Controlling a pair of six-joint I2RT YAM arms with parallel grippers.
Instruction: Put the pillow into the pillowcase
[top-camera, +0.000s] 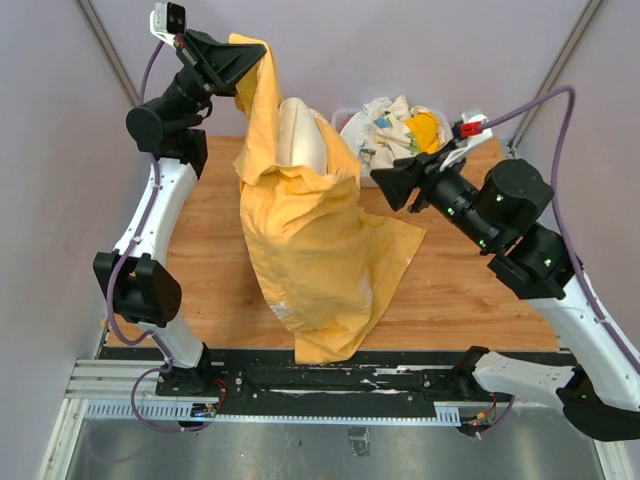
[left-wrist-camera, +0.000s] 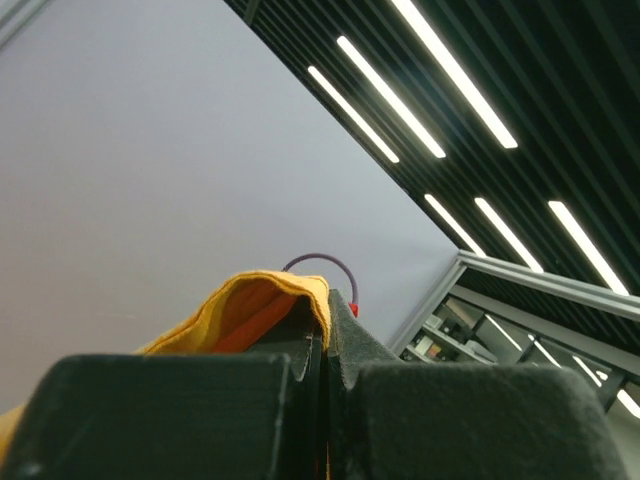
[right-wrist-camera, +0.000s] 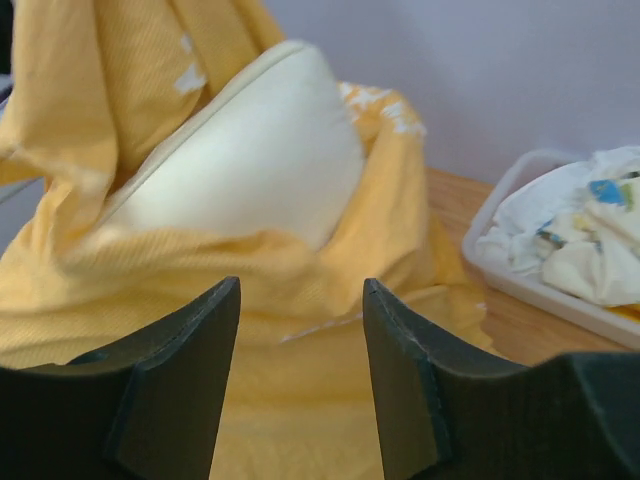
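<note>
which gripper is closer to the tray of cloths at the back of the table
Right. The right gripper is open just in front of the tray, aimed at the pillow. The left gripper is far across, beyond the pillowcase, shut on its raised edge.

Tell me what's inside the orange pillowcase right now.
The cream pillow: its top end pokes out of the pillowcase mouth, which the left pincer holds up by one edge. Everything lower is covered by fabric, so how deep it sits cannot be seen.
</note>
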